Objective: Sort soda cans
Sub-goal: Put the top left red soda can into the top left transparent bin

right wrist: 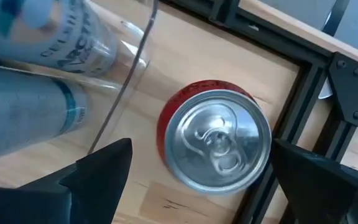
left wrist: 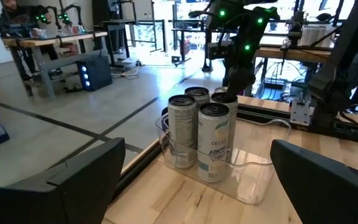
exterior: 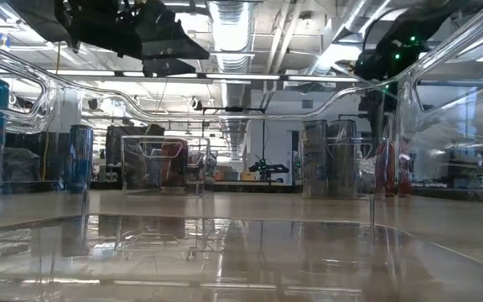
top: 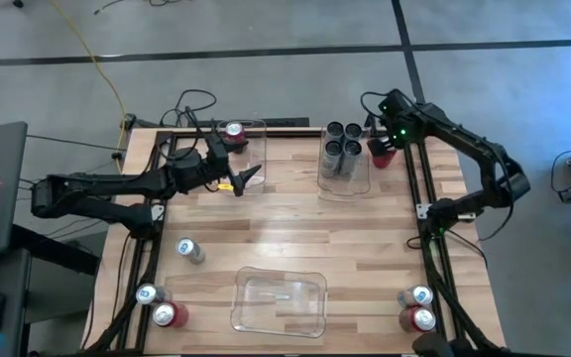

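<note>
Cans are spread over the worktop [top: 285,223]. Four dark grey cans [top: 343,142] stand together in a clear bin [top: 344,185] at the far edge, right of centre. R claw [right wrist: 197,165] hovers directly over a red can [right wrist: 215,138] standing just outside that bin, next to the frame rail; its fingers are spread wide either side of the can w/o touching it. L claw [top: 249,179] hangs above the worktop near the far-left bin [top: 257,127], which holds one red can [top: 233,131]; fingers open, nothing between them. One silver-white can [top: 188,250] stands alone on the left side. Near-left corner: a silver-white can [top: 147,294] and a red can [top: 168,314] side by side. Near-right corner: same pairing, silver-white [top: 416,296] and red [top: 421,318]. Third bin [top: 279,300] at near centre holds no cans.
</note>
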`<state>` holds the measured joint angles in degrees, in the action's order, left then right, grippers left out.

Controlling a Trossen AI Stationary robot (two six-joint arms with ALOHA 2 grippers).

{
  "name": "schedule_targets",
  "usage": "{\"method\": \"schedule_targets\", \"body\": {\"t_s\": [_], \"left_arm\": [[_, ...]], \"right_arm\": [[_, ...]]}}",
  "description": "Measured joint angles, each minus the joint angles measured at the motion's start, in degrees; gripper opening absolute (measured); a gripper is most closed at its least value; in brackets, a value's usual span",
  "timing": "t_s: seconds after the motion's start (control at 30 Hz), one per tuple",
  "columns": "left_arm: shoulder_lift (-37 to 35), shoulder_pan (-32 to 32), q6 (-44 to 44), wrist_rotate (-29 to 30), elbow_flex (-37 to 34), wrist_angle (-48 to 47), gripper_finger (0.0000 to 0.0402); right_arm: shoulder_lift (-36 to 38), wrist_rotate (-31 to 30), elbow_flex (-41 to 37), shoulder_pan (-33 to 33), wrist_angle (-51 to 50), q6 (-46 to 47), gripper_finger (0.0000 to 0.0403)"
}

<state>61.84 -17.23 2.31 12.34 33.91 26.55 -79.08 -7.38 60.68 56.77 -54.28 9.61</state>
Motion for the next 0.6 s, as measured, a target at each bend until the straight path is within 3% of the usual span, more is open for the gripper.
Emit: {"method": "schedule_targets", "body": {"t_s": [0.3,0.6], "left_arm": [[0.00,0.00,0.00,0.01,0.00,-0.07,0.0399],[0.00,0.00,0.03,0.02,-0.02,-0.10,0.0399]], "right_arm": [[-6.26,-0.39,0.01,-0.03,0.68,2.00,0.0390],[-7.88,-0.41,0.11,-0.10,1.12,2.40,0.0299]]}}
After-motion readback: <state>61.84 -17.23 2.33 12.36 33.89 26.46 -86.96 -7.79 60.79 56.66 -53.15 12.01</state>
